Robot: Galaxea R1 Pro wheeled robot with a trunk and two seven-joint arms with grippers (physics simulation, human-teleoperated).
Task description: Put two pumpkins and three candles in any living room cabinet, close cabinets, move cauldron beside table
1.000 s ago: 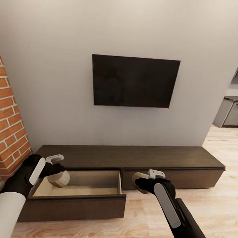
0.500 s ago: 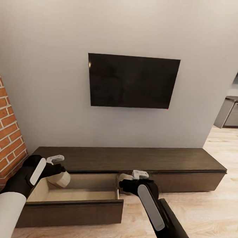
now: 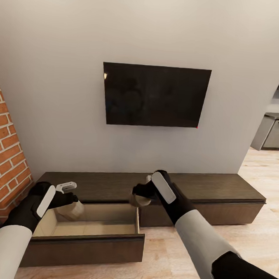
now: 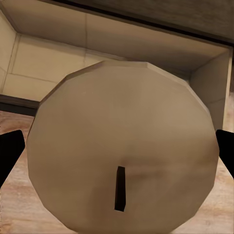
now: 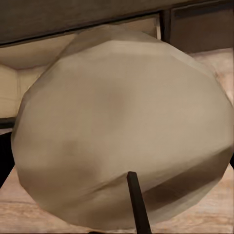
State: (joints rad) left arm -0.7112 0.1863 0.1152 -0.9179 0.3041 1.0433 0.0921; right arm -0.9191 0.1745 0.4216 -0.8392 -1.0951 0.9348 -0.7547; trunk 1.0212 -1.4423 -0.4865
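Observation:
The long dark-brown cabinet (image 3: pixel 219 189) runs along the white wall, its left drawer (image 3: pixel 88 229) pulled open with a pale beige inside. My left gripper (image 3: pixel 71 207) is shut on a cream candle (image 3: pixel 70 211) held over the drawer's left end; in the left wrist view the candle (image 4: pixel 122 146) shows its wick end between the dark fingertips (image 4: pixel 9 151). My right gripper (image 3: pixel 139 197) is shut on a second candle (image 3: pixel 139 200), held above the drawer's right rear corner. That candle (image 5: pixel 122 131) looms large in the right wrist view. The pumpkins and the cauldron are out of view.
A black TV (image 3: pixel 155 95) hangs on the wall above the cabinet. A red-brick fireplace column (image 3: pixel 7 148) stands at the left. Grey kitchen units (image 3: pixel 272 131) show past the wall's right end. Light wood floor (image 3: pixel 248 249) lies in front.
My right arm has swung left and up with its candle, from in front of the right drawer to above the open drawer's right rear corner. The view shifted slightly. The left gripper has hardly moved.

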